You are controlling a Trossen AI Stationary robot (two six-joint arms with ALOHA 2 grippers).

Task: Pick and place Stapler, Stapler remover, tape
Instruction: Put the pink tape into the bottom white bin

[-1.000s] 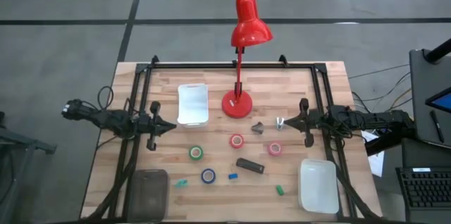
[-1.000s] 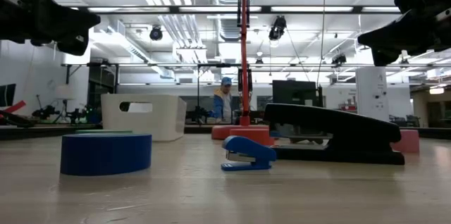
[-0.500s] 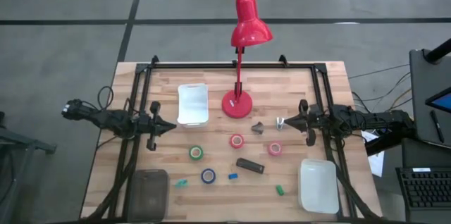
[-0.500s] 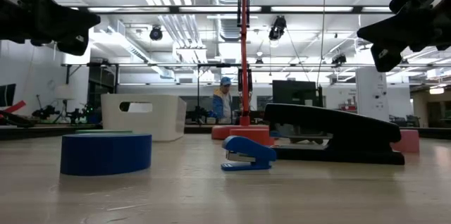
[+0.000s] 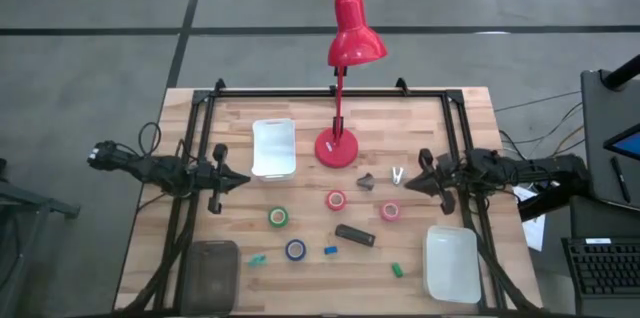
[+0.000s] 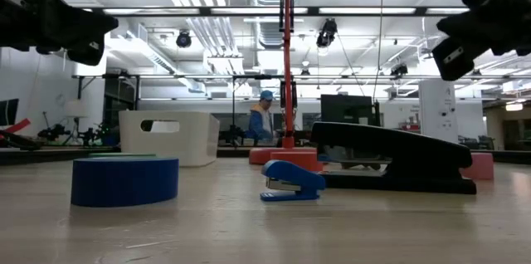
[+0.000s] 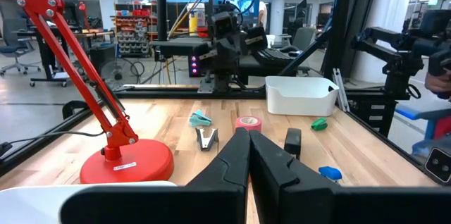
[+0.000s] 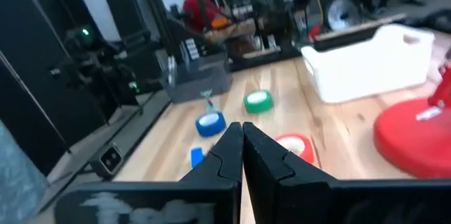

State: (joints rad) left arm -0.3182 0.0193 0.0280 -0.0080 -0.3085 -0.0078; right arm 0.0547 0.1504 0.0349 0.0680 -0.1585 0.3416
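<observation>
The black stapler lies flat on the table near the middle, big in the low view. Tape rolls lie flat around it: green, red, pink-red, blue. A dark claw staple remover and a pale one sit by the lamp base. My left gripper hovers shut at the table's left side. My right gripper hovers shut at the right side, close to the pale remover and above the table.
A red desk lamp stands on its round base at the far middle. A white tray sits far left, another near right, a dark bin near left. A small blue stapler and a small green block lie near the black stapler. A person stands beyond the table.
My right gripper has swung a little toward the table's near edge, staying shut. Nothing on the table has moved.
</observation>
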